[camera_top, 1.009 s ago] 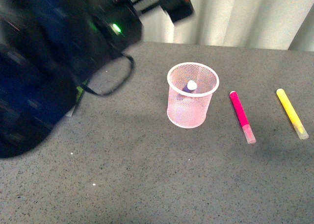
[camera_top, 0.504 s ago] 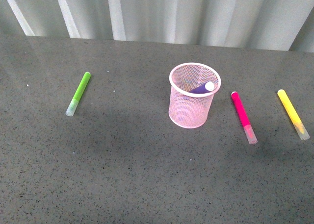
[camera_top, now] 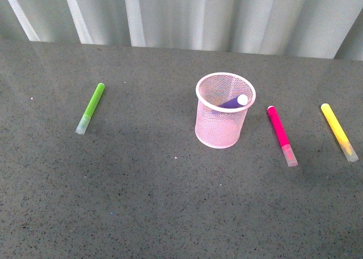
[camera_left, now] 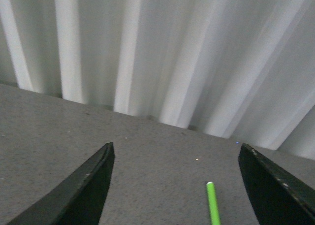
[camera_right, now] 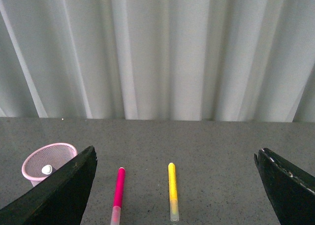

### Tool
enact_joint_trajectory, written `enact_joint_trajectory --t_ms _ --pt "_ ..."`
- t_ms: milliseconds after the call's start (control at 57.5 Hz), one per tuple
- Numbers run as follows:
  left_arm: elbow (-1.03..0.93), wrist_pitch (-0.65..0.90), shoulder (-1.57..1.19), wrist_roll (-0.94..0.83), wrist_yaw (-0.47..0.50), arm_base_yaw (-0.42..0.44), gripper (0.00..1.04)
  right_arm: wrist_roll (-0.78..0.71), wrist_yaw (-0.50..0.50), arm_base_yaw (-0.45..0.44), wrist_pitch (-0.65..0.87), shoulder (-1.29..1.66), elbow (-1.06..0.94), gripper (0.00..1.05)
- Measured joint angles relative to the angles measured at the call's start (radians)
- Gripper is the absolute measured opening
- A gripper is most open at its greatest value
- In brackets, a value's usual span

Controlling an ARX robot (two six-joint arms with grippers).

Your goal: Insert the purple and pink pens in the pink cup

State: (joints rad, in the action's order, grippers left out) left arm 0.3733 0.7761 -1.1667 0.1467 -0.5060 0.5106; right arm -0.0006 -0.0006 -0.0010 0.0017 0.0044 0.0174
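Front view: neither arm is in frame, we only get the counter (camera_top: 170, 202) with a pale pleated curtain (camera_top: 198, 15) behind it.

- pink cup (camera_top: 221, 130) stands upright about mid-counter, slightly right of centre.
- purple pen (camera_top: 231, 103) is inside the cup, tilted, with its whitish end leaning on the rim on the right side. Only its upper part shows above the mesh.
- pink pen (camera_top: 280, 132) is not in the cup. It lies flat on the counter just to the right of it, not touching, clear cap toward the camera.
- yellow pen (camera_top: 338, 130) lies further right, roughly parallel to the pink one and apart from it, cap also toward the camera.
- green pen (camera_top: 92, 106) lies well to the left of the cup, on its own.

Left wrist view: left pincer (camera_left: 175, 147) is spread wide with nothing between the fingers. Beyond them we see bare counter, the curtain and one end of the green pen (camera_left: 212, 205).

Right wrist view: right pincer (camera_right: 176, 151) is also spread wide and holds nothing. It hangs above the counter, well back from the items. The pink and yellow pens lie side by side between the two fingers as seen from this camera. The cup sits partly behind one finger, with the whitish pen end visible inside.
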Motion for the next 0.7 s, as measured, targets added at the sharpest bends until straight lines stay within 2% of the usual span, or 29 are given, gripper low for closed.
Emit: enact_joint_trajectory --t_ms 157,261,383,696 --pt "-0.125 -0.008 0.144 -0.102 0.103 -0.096 0.53 0.0 0.0 0.0 0.0 0.0 0.0 0.98" --pt "-0.206 -0.052 0.263 -0.128 0.195 -0.189 0.25 0.0 0.0 0.0 0.0 0.0 0.0 0.98" --pt "-0.25 -0.098 0.354 -0.128 0.258 -0.249 0.03 0.0 0.0 0.0 0.0 0.0 0.0 0.98" --pt "-0.322 -0.237 0.567 -0.139 0.373 -0.371 0.04 0.0 0.0 0.0 0.0 0.0 0.0 0.98"
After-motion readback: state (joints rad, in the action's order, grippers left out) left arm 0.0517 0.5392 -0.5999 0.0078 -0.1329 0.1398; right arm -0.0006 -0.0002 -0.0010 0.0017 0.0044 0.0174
